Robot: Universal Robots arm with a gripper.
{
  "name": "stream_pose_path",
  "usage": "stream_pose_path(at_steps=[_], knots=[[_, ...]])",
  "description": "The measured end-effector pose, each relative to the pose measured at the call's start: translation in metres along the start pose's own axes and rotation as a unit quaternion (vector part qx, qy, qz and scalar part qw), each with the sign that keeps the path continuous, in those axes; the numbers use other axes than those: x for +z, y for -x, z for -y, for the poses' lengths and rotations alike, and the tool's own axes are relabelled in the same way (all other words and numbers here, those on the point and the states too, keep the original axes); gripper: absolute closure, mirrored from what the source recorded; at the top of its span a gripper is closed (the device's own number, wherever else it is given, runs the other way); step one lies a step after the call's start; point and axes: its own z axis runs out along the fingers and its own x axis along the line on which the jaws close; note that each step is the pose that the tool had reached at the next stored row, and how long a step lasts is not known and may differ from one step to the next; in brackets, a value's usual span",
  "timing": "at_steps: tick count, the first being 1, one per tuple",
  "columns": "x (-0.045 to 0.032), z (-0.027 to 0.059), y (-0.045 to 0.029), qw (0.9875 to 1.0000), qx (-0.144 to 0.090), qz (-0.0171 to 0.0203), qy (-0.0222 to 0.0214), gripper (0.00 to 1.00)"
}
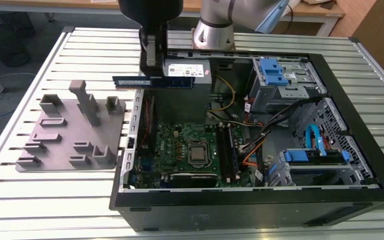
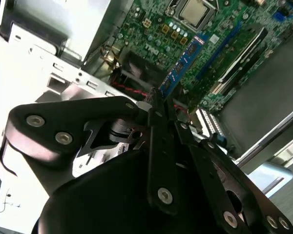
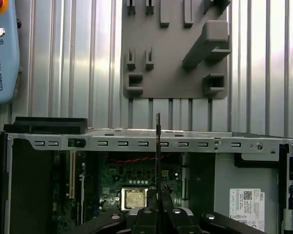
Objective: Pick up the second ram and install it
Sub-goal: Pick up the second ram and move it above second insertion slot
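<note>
One second ram [image 1: 155,82] hangs in the upper left of the exterior view, above the open computer case [image 1: 245,215]. The gripper [image 1: 153,74] is clamped on it, its body cut off at the top edge. One grey fixture block [image 1: 58,145] lies at the exterior view's left.

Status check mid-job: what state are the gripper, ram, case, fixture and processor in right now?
gripper: shut on the second ram.
second ram: held on edge in the air above the case's rim, not in a slot.
computer case: lying on its side, open on top.
grey fixture: flat, on the exterior view's left of the case.
processor: uncovered.
</note>
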Motion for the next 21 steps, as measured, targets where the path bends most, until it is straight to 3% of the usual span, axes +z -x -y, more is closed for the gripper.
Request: stream_pose_path(at_steps=[11,21], knots=[[-0.0006,0.031,0.0,1.0,0.0,-0.0001,0.0003,0.86],[-0.0006,0.0682,0.0,1.0,0.0,0.0001,0.0016,0.86]])
